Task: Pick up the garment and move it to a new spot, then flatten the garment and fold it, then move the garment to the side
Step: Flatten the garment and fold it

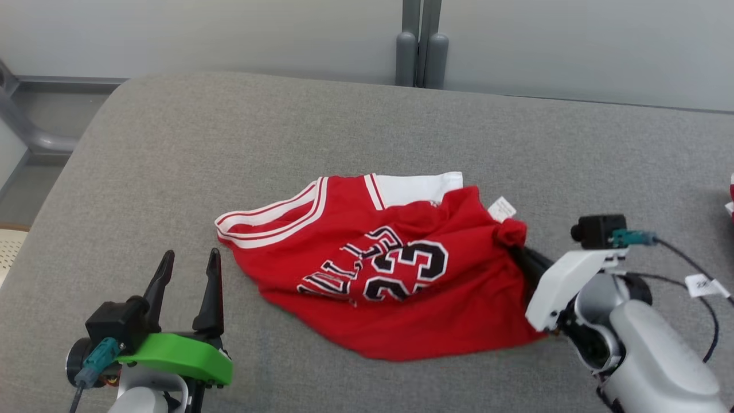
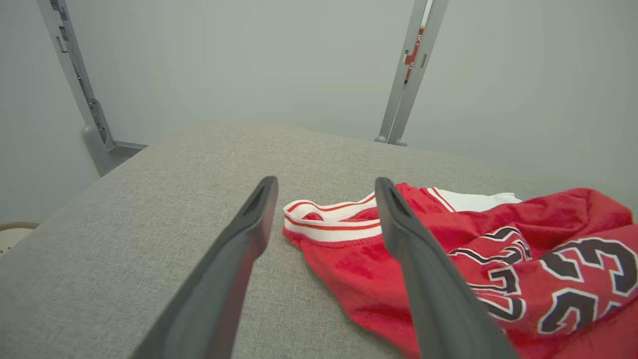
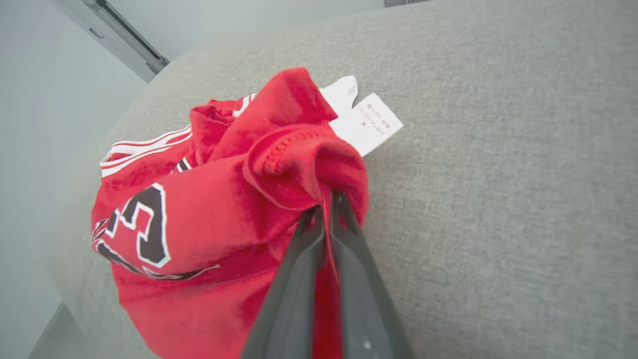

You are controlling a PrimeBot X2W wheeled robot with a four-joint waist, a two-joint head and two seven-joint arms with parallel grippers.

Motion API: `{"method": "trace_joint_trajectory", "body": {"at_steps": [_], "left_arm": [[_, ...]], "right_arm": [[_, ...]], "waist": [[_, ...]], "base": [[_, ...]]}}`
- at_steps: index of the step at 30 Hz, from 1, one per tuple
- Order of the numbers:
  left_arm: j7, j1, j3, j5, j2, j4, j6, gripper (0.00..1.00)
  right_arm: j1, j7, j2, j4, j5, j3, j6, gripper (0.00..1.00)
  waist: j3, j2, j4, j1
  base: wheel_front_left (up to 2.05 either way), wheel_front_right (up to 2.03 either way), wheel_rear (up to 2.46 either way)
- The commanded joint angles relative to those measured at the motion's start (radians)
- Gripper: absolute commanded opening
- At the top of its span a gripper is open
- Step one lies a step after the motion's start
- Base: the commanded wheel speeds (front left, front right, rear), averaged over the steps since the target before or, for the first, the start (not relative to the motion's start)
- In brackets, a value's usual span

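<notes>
A crumpled red garment (image 1: 395, 275) with black numerals is seen lying near the middle of the grey padded surface (image 1: 229, 143), with a white label (image 1: 502, 207) showing at its right edge. A bunched fold at that edge is pinched between the right fingers (image 3: 299, 279), which are pressed together on the cloth. The left fingers (image 1: 211, 287) are held spread apart just beside the garment's striped trim.
</notes>
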Motion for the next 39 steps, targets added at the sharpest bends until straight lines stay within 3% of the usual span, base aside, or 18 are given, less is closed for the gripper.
{"method": "trace_joint_trajectory", "body": {"at_steps": [1,10,17,18,19,25,32,39], "left_arm": [[-0.003,-0.026,0.001,0.005,-0.005,-0.002,-0.008,1.00],[-0.003,-0.115,-0.008,0.028,-0.047,0.019,-0.048,1.00],[-0.003,-0.141,-0.001,0.056,-0.078,0.062,-0.078,1.00],[-0.003,-0.138,0.002,0.061,-0.083,0.075,-0.084,1.00],[-0.003,-0.135,0.002,0.060,-0.086,0.079,-0.088,1.00],[-0.003,-0.100,0.009,0.069,-0.079,0.094,-0.088,1.00],[-0.002,-0.046,0.022,0.065,-0.061,0.083,-0.069,1.00],[0.002,0.010,0.024,0.055,-0.054,0.054,-0.049,1.00]], "right_arm": [[-0.037,-0.004,-0.024,-0.007,-0.006,-0.016,0.000,0.00],[-0.281,0.028,-0.157,0.070,0.018,-0.097,0.000,0.00],[-0.391,-0.007,-0.182,0.237,0.004,-0.115,0.000,0.00],[-0.401,-0.026,-0.175,0.278,0.010,-0.111,0.000,0.38],[-0.400,-0.037,-0.171,0.291,0.012,-0.108,0.000,1.00],[-0.350,-0.151,-0.148,0.299,0.016,-0.073,0.000,1.00],[-0.243,-0.295,-0.133,0.190,-0.003,-0.020,0.000,1.00],[-0.051,-0.427,-0.109,0.063,-0.054,-0.043,0.000,1.00]], "waist": [[0.050,0.0000,-0.009,0.0000],[0.219,0.0000,0.021,0.0000],[0.221,0.0000,0.030,0.0000],[0.200,0.0000,0.022,0.0000],[0.188,0.0000,0.017,0.0000],[0.096,0.0000,-0.035,0.0000],[-0.004,0.0000,-0.115,0.0000],[-0.065,0.0000,-0.170,0.0000]], "base": [[0.00,0.00,0.00],[0.00,0.00,0.00],[0.00,0.00,0.00],[0.00,0.00,0.00],[0.00,0.00,0.00],[0.00,0.00,0.00],[0.00,0.00,0.00],[0.00,0.00,0.00]]}}
